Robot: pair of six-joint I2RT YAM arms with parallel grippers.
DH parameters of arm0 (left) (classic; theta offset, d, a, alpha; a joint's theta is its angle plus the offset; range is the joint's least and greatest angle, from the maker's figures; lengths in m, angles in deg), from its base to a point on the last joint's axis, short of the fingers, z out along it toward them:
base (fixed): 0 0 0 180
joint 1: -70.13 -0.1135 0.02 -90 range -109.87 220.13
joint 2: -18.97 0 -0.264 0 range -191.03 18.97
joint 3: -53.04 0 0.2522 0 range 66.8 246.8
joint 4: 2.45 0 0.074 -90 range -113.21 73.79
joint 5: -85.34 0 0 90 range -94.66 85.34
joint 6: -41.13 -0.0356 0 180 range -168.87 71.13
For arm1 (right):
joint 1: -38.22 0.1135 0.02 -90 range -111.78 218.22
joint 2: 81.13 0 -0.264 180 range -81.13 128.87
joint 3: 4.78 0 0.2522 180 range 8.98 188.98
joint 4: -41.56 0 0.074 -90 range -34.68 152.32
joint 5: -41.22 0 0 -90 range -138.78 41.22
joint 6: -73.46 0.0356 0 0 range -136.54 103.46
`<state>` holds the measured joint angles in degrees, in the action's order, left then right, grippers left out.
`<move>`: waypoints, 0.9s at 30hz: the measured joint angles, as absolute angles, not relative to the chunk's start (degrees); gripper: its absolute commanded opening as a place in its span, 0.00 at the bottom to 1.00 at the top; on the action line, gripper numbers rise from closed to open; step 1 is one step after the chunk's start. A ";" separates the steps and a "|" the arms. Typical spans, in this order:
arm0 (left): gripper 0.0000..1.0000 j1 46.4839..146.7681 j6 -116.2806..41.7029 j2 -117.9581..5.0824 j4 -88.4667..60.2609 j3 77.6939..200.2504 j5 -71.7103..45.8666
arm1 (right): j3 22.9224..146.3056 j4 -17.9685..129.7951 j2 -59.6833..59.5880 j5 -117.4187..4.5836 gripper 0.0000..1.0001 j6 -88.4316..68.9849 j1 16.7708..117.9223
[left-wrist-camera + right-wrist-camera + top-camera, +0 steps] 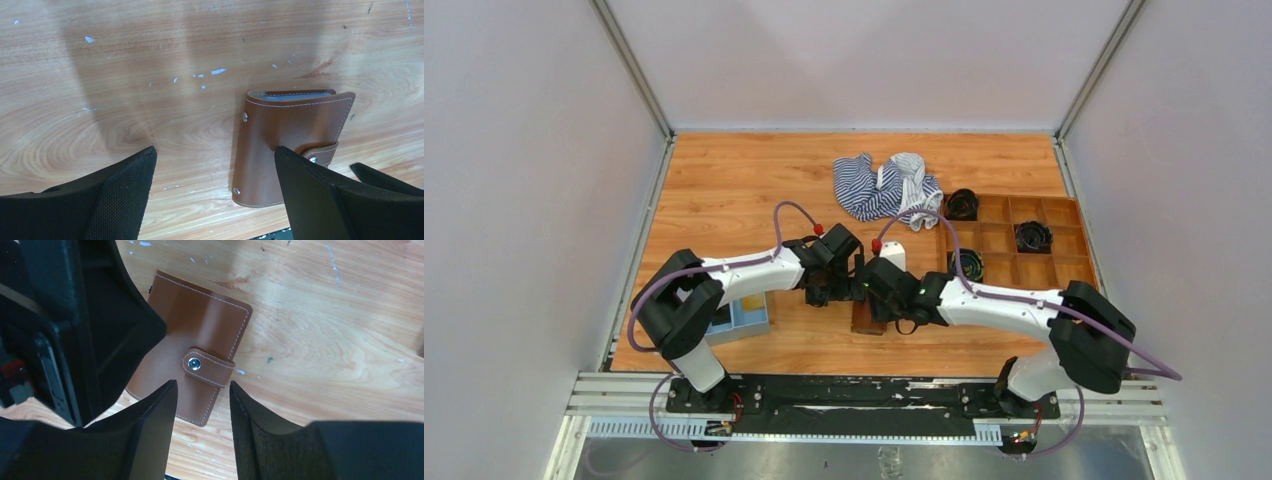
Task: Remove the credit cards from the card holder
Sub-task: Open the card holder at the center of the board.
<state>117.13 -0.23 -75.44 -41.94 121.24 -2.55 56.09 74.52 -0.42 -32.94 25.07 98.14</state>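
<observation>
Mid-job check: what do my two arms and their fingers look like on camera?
The left arm and right arm both have white links between bulky black joints. A purple cable ending in a red connector loops along each. The fingers are matte black wedges with finely textured inner faces. No markings show.

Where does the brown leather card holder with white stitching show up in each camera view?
Top external: the brown leather card holder lies just below centre, only a sliver showing.
Left wrist: the holder is right of centre, in the lower half.
Right wrist: the holder is left of centre, in the upper half.
Shared landmark: its snap-fastened strap, plain in both wrist views, too small to see from above.
</observation>
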 measured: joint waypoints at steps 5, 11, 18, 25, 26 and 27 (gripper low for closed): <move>0.94 117.13 0.17 -75.77 -41.00 121.28 -2.97 | 56.09 72.05 2.44 -33.31 0.43 25.29 98.14; 0.94 116.87 0.45 -76.03 -40.72 121.28 -3.25 | 56.25 71.52 4.50 -32.90 0.34 25.74 98.12; 0.94 116.80 0.65 -76.82 -40.24 121.98 -3.62 | 56.60 69.49 5.13 -32.11 0.06 26.44 98.12; 0.94 116.80 0.65 -78.13 -39.56 122.72 -4.15 | 55.44 68.62 3.69 -31.50 0.00 27.47 98.12; 0.94 116.80 0.65 -78.33 -39.47 122.81 -4.23 | 55.35 68.64 3.51 -31.45 0.00 27.49 98.12; 0.94 116.80 0.65 -78.48 -39.50 122.92 -4.26 | 55.00 68.66 3.05 -31.28 0.00 27.54 98.12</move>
<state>116.80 0.65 -78.48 -39.50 122.92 -4.26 55.00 68.66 3.05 -31.28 27.54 98.12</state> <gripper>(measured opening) 0.937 0.009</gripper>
